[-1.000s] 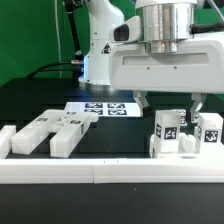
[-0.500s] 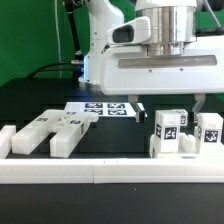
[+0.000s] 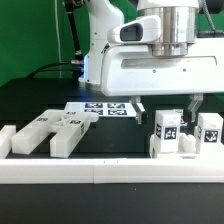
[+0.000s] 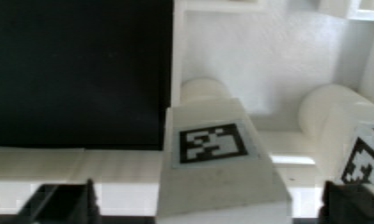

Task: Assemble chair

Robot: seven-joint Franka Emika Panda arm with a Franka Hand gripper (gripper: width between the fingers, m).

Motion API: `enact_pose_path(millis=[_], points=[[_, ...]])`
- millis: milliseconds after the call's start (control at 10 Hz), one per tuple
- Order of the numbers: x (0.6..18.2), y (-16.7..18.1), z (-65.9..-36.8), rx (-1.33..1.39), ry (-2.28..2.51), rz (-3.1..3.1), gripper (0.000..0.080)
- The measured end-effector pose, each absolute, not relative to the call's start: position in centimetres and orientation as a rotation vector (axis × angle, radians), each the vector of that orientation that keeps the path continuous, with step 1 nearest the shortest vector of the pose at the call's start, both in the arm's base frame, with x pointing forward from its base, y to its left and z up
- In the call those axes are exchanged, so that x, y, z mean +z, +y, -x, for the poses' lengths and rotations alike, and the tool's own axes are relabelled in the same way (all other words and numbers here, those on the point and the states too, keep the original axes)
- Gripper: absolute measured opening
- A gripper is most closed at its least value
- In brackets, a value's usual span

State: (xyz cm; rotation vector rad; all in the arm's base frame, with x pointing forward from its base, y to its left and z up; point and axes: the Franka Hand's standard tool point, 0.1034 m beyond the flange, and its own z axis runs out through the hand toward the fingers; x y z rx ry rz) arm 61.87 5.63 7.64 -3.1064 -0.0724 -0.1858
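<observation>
The tool (image 3: 168, 107) hung with its two fingers spread wide, holding nothing. They stood either side of an upright matte white chair block (image 3: 167, 133) bearing a black-and-white square tag, and the wrist view showed gaps on both sides. That block stood on a white base piece at the exterior view's right, just beside a second tagged white block (image 3: 210, 132). More white chair bars (image 3: 50, 135) lay at the left.

The arm (image 3: 105, 35) is cased in glossy white rounded shells, with a thin black cable (image 3: 60, 68) running beside it. A brushed silver cylinder (image 3: 166, 22) joins it to the gripper (image 3: 168, 106), whose wide white boxy housing carries two slim grey fingers (image 3: 139, 106).
</observation>
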Motion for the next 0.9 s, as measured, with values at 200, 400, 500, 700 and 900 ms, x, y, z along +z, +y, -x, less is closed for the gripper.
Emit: enact_pose_path(millis=[200,400,500,700,900], points=[[7.64,5.63,-61.87,-0.185,-0.050,3.106,0.0378],[7.62,5.61,-61.86,-0.184,-0.028,3.105,0.0289],[7.61,5.63,-61.85,-0.184,-0.003,3.103,0.0289],[7.61,5.74,-61.85,-0.173,0.384,3.051,0.0289],[7.56,5.76,-61.80,-0.163,0.711,2.976,0.0289]])
